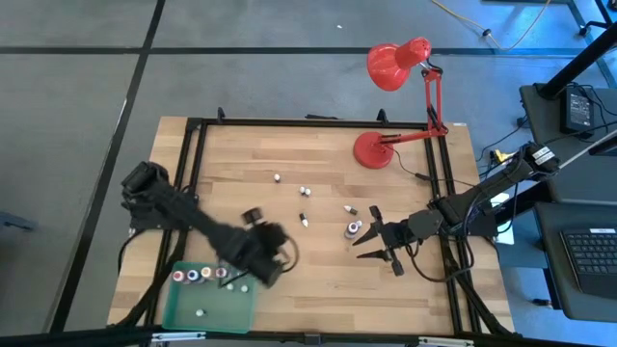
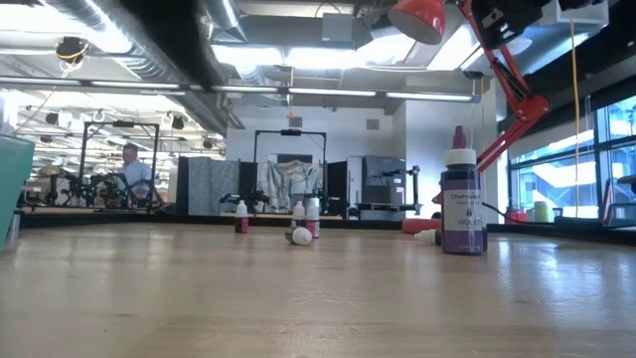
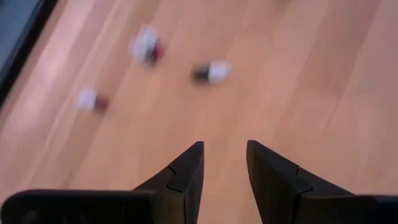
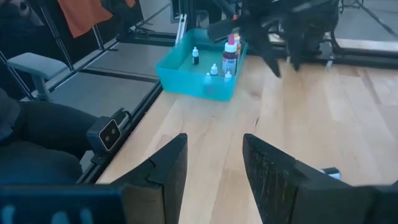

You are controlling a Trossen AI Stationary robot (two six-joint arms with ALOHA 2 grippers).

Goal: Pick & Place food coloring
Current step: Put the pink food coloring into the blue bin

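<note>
Bottles [image 1: 304, 191] of food coloring lie scattered on the desk [image 1: 318, 280] toward the lamp [image 1: 397, 67], several small ones apart from each other, and more stand inside the green tray [image 1: 210, 306] at the desk's near left corner. Left gripper [image 1: 273, 253] hovers just beside the tray, on the side toward the lamp, its fingers [image 3: 186, 177] parted by a narrow gap with nothing between them. Right gripper [image 1: 371, 241] hangs high on the lamp's side of the desk, fingers [image 4: 168, 168] also slightly apart and holding nothing. 1 purple bottle [image 1: 353, 229] stands upright below that gripper's tips; the low view shows its white cap and dark label.
</note>
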